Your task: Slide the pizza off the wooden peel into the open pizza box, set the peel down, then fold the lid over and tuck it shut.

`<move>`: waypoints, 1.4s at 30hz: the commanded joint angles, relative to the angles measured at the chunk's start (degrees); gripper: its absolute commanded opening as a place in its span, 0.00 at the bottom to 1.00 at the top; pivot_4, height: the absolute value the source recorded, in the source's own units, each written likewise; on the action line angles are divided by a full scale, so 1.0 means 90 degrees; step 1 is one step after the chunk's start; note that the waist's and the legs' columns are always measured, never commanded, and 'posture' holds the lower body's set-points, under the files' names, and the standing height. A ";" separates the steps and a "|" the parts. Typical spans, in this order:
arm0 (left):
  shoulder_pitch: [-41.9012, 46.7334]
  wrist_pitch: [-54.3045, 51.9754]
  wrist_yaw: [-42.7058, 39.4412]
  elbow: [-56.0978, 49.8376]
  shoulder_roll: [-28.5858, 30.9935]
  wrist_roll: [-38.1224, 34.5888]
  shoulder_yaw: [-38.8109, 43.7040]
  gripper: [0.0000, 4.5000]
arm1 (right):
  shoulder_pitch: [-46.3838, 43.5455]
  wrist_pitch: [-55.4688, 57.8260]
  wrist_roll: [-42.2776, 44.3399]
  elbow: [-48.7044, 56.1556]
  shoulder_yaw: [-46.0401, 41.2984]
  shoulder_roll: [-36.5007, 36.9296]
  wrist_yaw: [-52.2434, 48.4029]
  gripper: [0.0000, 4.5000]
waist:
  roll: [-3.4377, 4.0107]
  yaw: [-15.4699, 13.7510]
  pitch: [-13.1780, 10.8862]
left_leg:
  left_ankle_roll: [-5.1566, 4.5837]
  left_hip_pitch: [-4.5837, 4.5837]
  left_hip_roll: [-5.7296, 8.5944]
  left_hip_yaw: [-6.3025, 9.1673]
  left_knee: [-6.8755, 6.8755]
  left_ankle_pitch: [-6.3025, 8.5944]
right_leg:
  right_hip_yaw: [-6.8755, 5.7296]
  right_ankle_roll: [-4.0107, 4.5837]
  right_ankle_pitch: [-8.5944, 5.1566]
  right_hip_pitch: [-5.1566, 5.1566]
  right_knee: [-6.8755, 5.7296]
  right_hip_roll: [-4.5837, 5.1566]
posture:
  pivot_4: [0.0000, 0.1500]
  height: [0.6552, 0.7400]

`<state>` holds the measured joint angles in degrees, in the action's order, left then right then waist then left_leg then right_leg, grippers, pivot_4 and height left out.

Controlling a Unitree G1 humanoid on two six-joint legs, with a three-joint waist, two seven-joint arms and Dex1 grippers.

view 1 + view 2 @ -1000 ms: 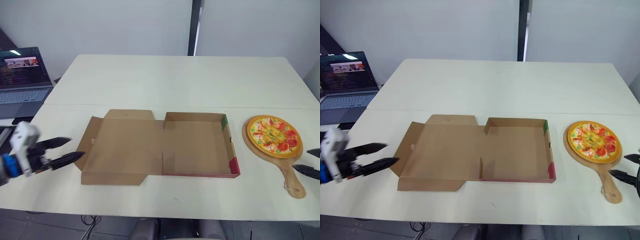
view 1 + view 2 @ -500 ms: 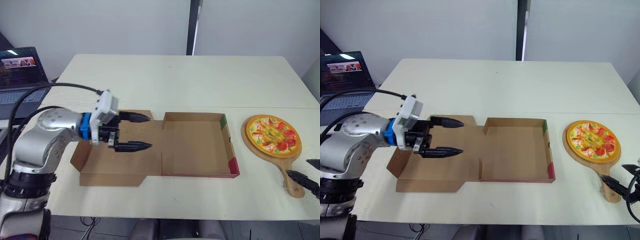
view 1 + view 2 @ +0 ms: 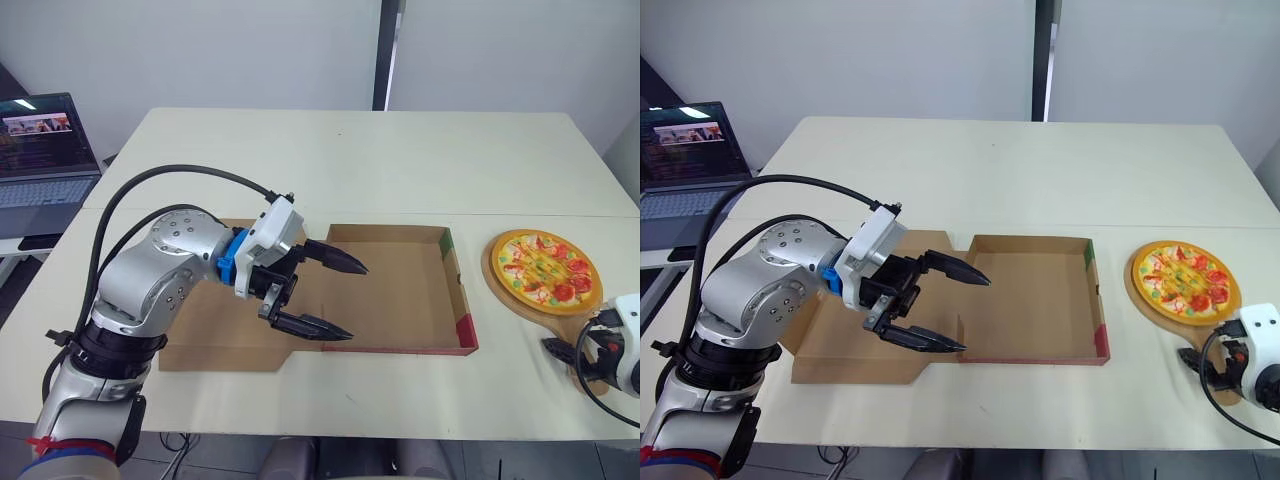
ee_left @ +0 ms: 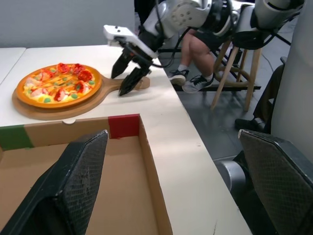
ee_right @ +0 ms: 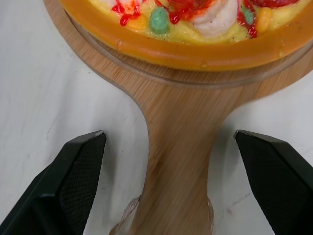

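The pizza (image 3: 546,268) is seen lying on the round end of the wooden peel (image 4: 54,113), which rests on the table (image 3: 350,160) at 3 o'clock of the open pizza box (image 3: 465,320). The handle (image 5: 178,161) is pointed toward 5 o'clock from the pizza. The lid (image 3: 200,350) is laid flat at 9 o'clock of the tray.

The right gripper (image 5: 168,134) is spread wide, with one finger at either side of the handle and neither touching it. The left gripper (image 3: 357,303) is also held wide apart, empty, above the tray's 9 o'clock edge.

The peel is judged to be stiff and fairly light, but nose-heavy once lifted, since the load sits at the far end. The hold is best taken across the handle's width, close to the neck where it widens into the board, so that droop is limited. The pizza looks glossy and rigid and is expected to slide readily, so the board should be kept level until it is over the tray. The cardboard is thin and may be shoved easily.
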<state>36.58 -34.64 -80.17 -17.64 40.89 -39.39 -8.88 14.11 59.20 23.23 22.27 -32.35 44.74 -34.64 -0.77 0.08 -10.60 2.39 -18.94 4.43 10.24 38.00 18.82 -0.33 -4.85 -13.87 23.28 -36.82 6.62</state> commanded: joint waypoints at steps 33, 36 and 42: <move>-0.0339 -0.0152 0.1605 0.0076 0.0116 -0.0014 0.1320 1.00 | -0.0203 -0.2019 0.0202 -0.0110 -0.0987 0.0070 -0.0223 0.34 | -0.0004 0.0020 -0.0009 | 0.0002 0.0004 -0.0014 -0.0071 -0.0006 -0.0001 | 0.0094 0.0002 0.0015 0.0046 -0.0005 -0.0031 | 1.00 1.00; -0.0481 -0.0135 0.1664 -0.0022 0.0285 -0.0027 0.1458 1.00 | -0.0306 -0.2067 0.0186 -0.0061 -0.0982 0.0414 -0.0478 0.34 | -0.0005 0.0019 -0.0009 | 0.0001 0.0002 -0.0012 -0.0090 -0.0005 -0.0001 | 0.0115 -0.0006 0.0020 0.0053 -0.0004 -0.0032 | 1.00 1.00; -0.0935 -0.0281 0.1600 -0.0415 0.0728 -0.0224 0.1759 1.00 | -0.0557 -0.2018 0.0284 0.0260 -0.0681 0.1279 -0.1212 0.34 | -0.0005 0.0038 -0.0011 | -0.0003 0.0001 -0.0017 -0.0105 -0.0005 0.0002 | 0.0127 -0.0009 0.0022 0.0063 -0.0004 -0.0037 | 1.00 1.00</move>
<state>28.62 -36.92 -65.66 -19.06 46.05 -40.14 4.47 11.24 43.26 24.15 21.14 -36.45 54.36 -43.91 -0.82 0.42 -10.69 2.36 -18.95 4.28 9.28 37.95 18.84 0.84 -4.94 -13.67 23.88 -36.86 6.28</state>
